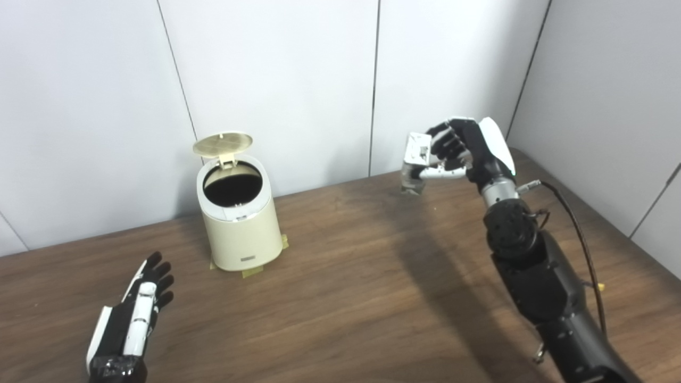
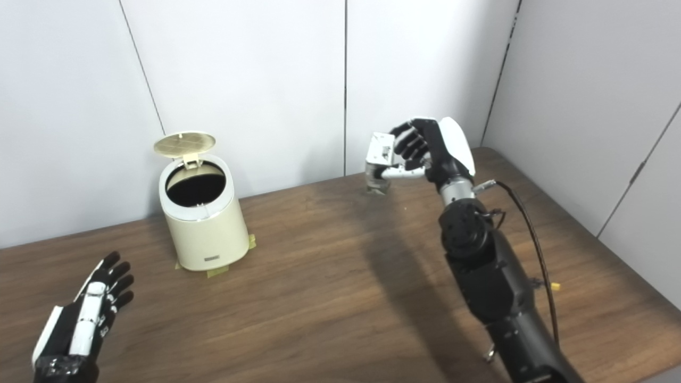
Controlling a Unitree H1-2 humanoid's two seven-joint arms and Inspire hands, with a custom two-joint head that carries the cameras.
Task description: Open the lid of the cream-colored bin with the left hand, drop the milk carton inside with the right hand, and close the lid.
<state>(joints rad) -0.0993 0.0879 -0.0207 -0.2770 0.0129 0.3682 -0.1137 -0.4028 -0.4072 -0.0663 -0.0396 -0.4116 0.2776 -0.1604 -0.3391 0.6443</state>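
Lower left, the left robot hand [image 1: 133,314] hovers over the table [image 1: 340,298], fingers spread, holding nothing. Left of centre stands the cream bin [image 1: 239,223], lid [image 1: 222,143] raised. Upper right, the right robot hand [image 1: 468,151] grips the milk carton [image 1: 416,159].

A cream bin [image 2: 205,226] stands on the brown table [image 2: 330,298], near the white wall [image 2: 255,80]. Its round lid [image 2: 184,143] is flipped up at the back, and the inside looks dark. Bits of tape [image 2: 217,272] show under the bin. The right hand [image 2: 425,151] is up in the air, far from the bin. Its fingers are wrapped around a small milk carton [image 2: 379,159]. The left hand [image 2: 88,314] is low near the front edge, with its fingers spread out and nothing in it.
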